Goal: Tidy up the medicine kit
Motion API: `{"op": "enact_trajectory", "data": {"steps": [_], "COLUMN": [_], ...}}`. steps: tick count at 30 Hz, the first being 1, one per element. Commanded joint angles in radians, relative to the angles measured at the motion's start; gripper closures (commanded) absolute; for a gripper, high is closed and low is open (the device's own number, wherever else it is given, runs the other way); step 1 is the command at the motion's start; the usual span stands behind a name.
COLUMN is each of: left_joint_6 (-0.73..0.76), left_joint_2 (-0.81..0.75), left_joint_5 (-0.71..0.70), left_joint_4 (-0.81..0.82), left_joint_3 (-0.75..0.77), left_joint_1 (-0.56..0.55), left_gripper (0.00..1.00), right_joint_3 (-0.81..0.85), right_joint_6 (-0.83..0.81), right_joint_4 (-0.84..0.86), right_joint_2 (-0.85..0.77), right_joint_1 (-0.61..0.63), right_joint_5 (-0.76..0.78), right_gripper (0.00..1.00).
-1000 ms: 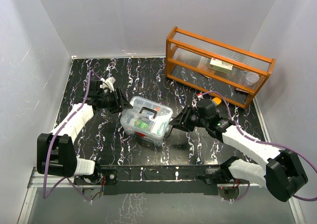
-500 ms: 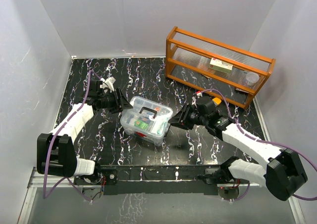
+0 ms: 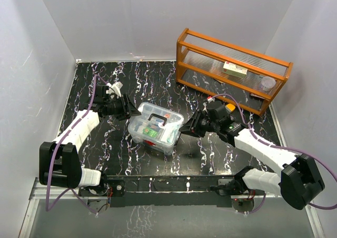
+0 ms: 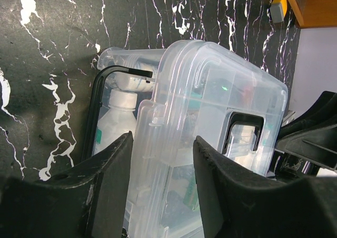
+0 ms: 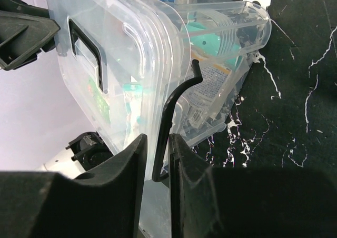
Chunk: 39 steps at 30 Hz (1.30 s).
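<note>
Box (image 3: 155, 128) sits mid-bench, lid on. Your left tool (image 4: 158, 196) straddles its end, spread. Your right tool (image 5: 156, 159) pinches the black wire latch (image 5: 176, 117).

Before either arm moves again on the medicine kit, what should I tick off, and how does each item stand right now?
1. Medicine kit resting on the table: ok.
2. Left gripper straddling the lid edge: ok.
3. Right gripper around the dark wire latch: ok; firm grip: cannot tell.
4. Lid fully seated: cannot tell.
5. Contents inside the box: ok.
6. Orange rack away from both arms: ok.
</note>
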Motion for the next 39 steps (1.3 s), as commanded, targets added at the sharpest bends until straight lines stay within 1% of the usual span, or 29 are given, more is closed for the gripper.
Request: {"op": "enact_trajectory", "data": {"steps": [1,3,7,12,15,17,21,26,28,32,39], "left_joint_6": [0.024,0.020,0.020,0.016,0.015,0.015,0.014,0.015,0.014,0.014,-0.002], "left_joint_2": [0.002,0.002,-0.002,-0.008,-0.009,-0.010,-0.013,-0.014,-0.012,-0.015,-0.016], "left_joint_5": [0.003,0.011,0.009,0.013,0.016,0.018,0.031,0.038,0.042,0.040,0.051], "left_joint_4": [-0.051,-0.045,-0.043,-0.035,-0.029,-0.027,-0.019,-0.013,-0.011,-0.011,0.000], "left_joint_3": [-0.048,-0.050,-0.056,-0.064,-0.070,-0.073,-0.082,-0.091,-0.093,-0.096,-0.095], "left_joint_1": [-0.015,-0.016,-0.015,-0.015,-0.016,-0.016,-0.015,-0.015,-0.014,-0.015,-0.014], "left_gripper": [0.60,0.61,0.61,0.61,0.61,0.61,0.61,0.61,0.61,0.61,0.61], "right_joint_3": [0.088,0.116,0.172,0.212,0.254,0.292,0.369,0.442,0.463,0.491,0.496], "right_joint_6": [-0.013,-0.021,-0.031,-0.032,-0.045,-0.049,-0.059,-0.073,-0.082,-0.106,-0.157], "right_joint_4": [0.048,0.009,-0.064,-0.095,-0.148,-0.183,-0.243,-0.293,-0.303,-0.319,-0.347], "right_joint_2": [0.017,0.025,0.042,0.059,0.086,0.102,0.138,0.175,0.187,0.203,0.157], "right_joint_1": [0.025,0.036,0.070,0.103,0.135,0.165,0.210,0.247,0.252,0.252,0.252], "right_joint_5": [0.010,0.033,0.088,0.144,0.202,0.258,0.335,0.399,0.403,0.410,0.498], "right_gripper": [0.80,0.78,0.68,0.62,0.63,0.69,0.73,0.73,0.73,0.67,0.54]}}
